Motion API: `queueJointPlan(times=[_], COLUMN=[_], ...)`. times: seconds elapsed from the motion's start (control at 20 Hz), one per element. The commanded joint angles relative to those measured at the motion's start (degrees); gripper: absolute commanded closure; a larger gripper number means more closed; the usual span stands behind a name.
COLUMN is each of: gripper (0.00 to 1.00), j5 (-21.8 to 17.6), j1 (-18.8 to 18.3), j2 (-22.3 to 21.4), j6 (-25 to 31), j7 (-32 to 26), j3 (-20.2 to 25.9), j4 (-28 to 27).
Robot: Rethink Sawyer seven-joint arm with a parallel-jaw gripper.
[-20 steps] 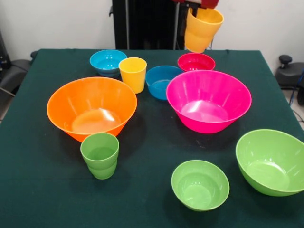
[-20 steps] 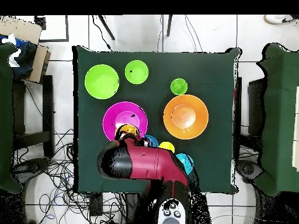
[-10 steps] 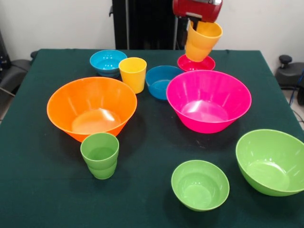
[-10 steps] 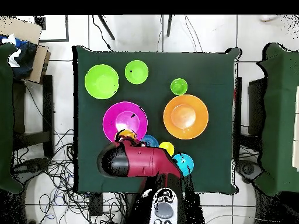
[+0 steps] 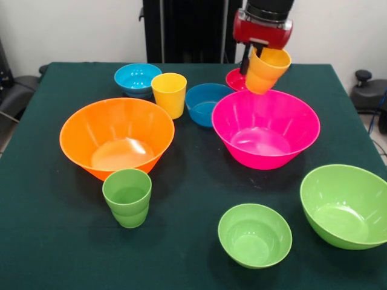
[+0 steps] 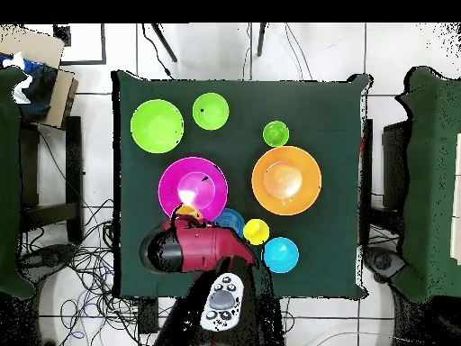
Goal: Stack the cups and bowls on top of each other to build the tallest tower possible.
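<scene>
Cups here look like thin glossy plastic, so light, stiff and a bit slippery. The gripper (image 5: 257,55) has its fingers closed on the rim wall of the orange-yellow cup (image 5: 266,70), which hangs tilted in the air over the far edge of the hot pink bowl (image 5: 265,128), with the small red bowl (image 5: 234,79) just behind it. Pinching one wall near the rim seems the sensible hold, since the tapered sides would probably slide out of a wide squeeze. The yellow cup (image 5: 169,94) and green cup (image 5: 127,197) stand upright on the bench (image 5: 193,241).
</scene>
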Motion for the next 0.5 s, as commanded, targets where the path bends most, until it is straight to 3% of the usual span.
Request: queueJointPlan(times=[0.05,0.5], gripper=[1.00,1.00], j5=[2.65,4.51], j1=[3.75,5.47], j2=[6.96,8.41], j6=[-3.59,-6.24], j7=[11.00,11.25], j3=[-0.08,-2.61], j4=[-6.44,-6.36])
